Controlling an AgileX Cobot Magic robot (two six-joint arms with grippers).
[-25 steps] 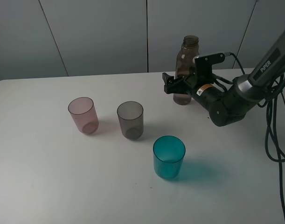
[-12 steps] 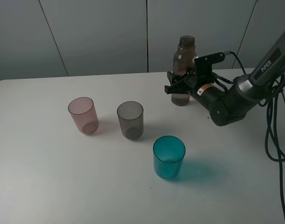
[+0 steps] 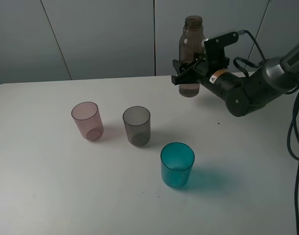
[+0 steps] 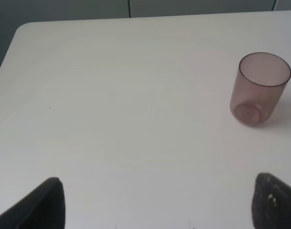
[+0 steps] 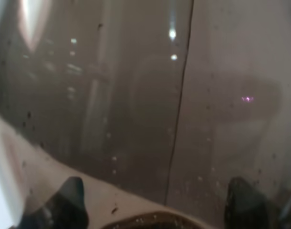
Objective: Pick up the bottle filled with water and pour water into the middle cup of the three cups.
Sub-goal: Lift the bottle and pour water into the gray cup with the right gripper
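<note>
1. The right gripper (image 3: 183,74) had its jaws standing apart on either side of the bottle (image 3: 192,41) a second ago. They now press closed against its lower body.
2. The bottle now sits higher in the high view, shifted toward 11 o'clock from its earlier spot. Its base appears lifted off the table (image 3: 51,186).
3. The right arm (image 3: 247,90) is raised along with it, toward 12 o'clock.

Black arm (image 3: 247,93), orange-white sticker (image 3: 218,76), black cables (image 3: 289,134).
</note>
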